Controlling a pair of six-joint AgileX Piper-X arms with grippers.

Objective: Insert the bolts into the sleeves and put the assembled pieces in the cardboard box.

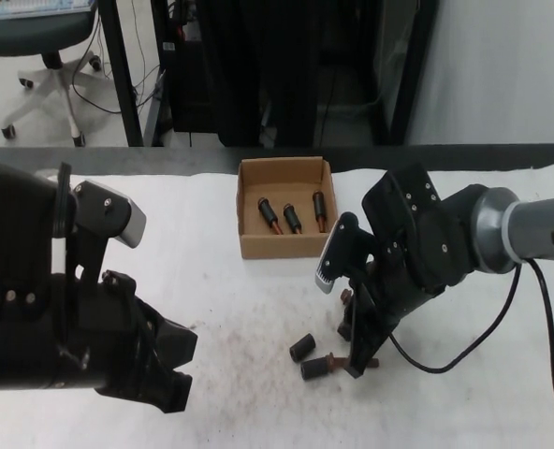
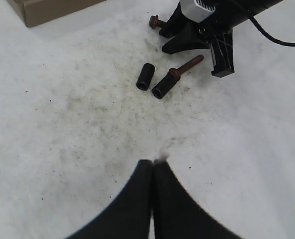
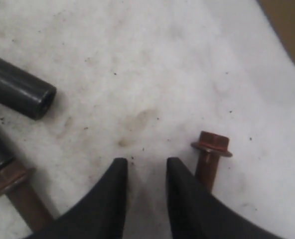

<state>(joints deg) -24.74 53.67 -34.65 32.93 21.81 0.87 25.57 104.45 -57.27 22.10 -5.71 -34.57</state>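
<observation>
The cardboard box (image 1: 251, 245) at the bench's middle back holds three assembled pieces (image 1: 293, 217). In front of it lie a loose black sleeve (image 1: 302, 347) (image 2: 144, 77) (image 3: 18, 92) and a second sleeve (image 2: 160, 88) with a brown bolt (image 2: 190, 63). That bolt's head rests against the sleeve's end and its shaft points away. Another bolt (image 3: 211, 154) (image 2: 156, 21) lies just beside my right gripper (image 3: 146, 167) (image 1: 354, 344), which stands open and empty, low over the cloth. My left gripper (image 2: 153, 164) (image 1: 179, 374) is shut on nothing, well short of the sleeves.
A stained white cloth (image 1: 211, 318) covers the bench. The right arm's cable (image 1: 502, 309) trails over the cloth at the right. An office chair (image 1: 43, 47) and dark frames stand beyond the bench's far edge.
</observation>
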